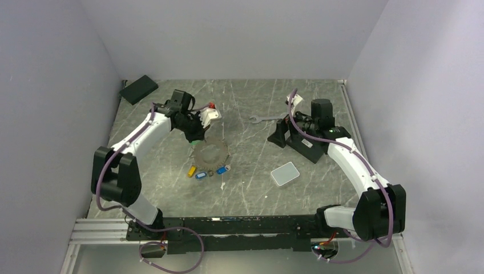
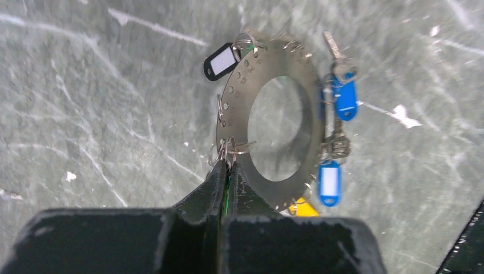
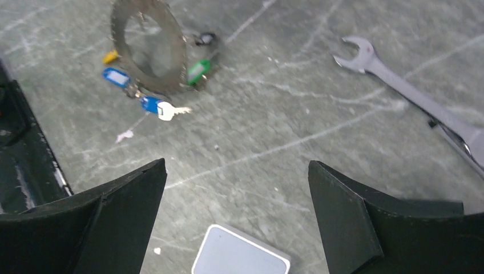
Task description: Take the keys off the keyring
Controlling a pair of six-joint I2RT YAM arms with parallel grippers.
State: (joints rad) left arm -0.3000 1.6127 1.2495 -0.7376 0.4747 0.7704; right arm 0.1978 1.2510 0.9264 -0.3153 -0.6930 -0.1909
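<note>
Fingertips of the left gripper (image 2: 227,168) meet at the rim of the keyring (image 2: 234,108); the right gripper (image 3: 237,164) stands wide, well apart from it.

In the left wrist view the two dark fingers are pressed together with no gap, tips touching the keyring's near edge among small wire loops. A thin green sliver shows between them; what it is cannot be told. The keys (image 2: 344,97) are strung around the ring: two blue tags on its right side, a black-and-white tag at the far end, a yellow one just beside the right finger. From above, the ring is over the table (image 1: 251,188) near its middle, just beside the left fingertips. The right gripper's jaws frame bare table and a grey pad (image 3: 240,257), near a wrench (image 3: 399,91).
</note>
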